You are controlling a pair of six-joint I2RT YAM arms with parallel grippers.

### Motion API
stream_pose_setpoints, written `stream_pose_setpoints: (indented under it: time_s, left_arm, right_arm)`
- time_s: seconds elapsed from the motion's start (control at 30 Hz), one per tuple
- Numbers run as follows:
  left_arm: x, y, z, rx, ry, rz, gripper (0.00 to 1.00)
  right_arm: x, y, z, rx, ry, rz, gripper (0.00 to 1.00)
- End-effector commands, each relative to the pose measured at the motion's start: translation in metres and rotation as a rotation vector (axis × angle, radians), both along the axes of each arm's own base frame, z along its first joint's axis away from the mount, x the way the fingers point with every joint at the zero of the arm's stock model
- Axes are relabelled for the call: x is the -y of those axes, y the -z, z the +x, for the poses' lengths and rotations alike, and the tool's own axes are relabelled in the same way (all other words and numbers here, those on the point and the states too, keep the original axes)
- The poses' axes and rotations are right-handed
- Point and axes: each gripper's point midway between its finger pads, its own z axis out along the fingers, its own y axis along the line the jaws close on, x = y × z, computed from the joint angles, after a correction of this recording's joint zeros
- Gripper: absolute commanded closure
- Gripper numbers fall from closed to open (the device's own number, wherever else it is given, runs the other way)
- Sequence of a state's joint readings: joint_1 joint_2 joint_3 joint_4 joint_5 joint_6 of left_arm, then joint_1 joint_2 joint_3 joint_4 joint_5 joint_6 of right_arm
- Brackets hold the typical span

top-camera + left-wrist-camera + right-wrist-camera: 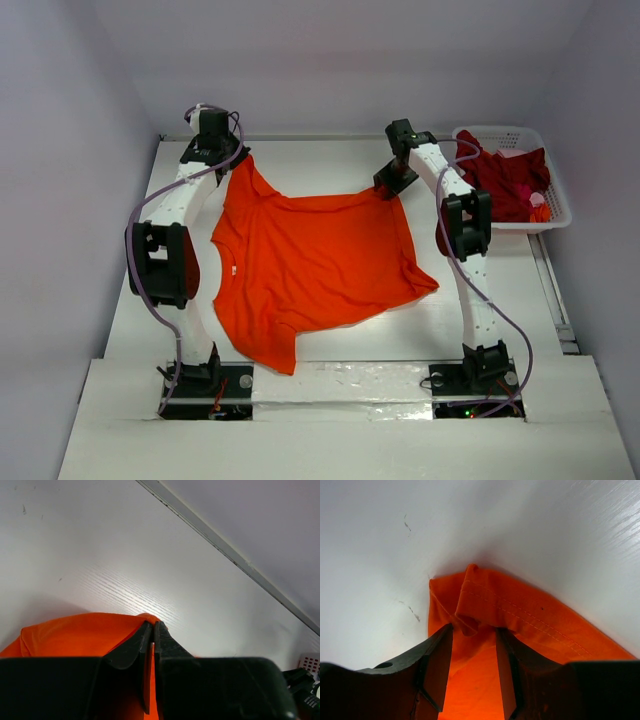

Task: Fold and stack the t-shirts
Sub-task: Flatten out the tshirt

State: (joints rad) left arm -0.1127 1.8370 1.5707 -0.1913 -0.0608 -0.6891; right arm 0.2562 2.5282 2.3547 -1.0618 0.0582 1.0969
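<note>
The orange t-shirt lies spread across the table, its collar toward the left arm. My left gripper is at the shirt's far left corner. In the left wrist view it is shut on a thin pinch of orange cloth. My right gripper is at the far right corner. Its jaws stand apart over the orange cloth, with the folded hem corner bunched just past the tips and not pinched. The dark red t-shirt is crumpled in the basket.
A white lattice basket stands at the table's far right, beside the right arm. The back wall runs close behind both grippers. A table edge strip crosses the left wrist view.
</note>
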Motion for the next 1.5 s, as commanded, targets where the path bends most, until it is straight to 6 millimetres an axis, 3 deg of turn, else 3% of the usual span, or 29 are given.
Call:
stream_pose_setpoints:
  time_s: [0.0,0.77,1.47]
  left_arm:
    - [0.002,-0.038,-0.003,0.089,0.008,-0.006,1.0]
    - [0.003,-0.036,-0.003,0.082,0.015,-0.002,1.0]
    - [0.005,-0.033,-0.002,0.079,0.022,-0.01,1.0]
  right_arm:
    - [-0.001,-0.013,0.012,0.052,0.013,0.013,0.55]
    - [0.026,-0.024,0.02,0.087,0.044,-0.054,0.55]
    - [0.015,-0.036,0.033,0.159,0.0,-0.003,0.54]
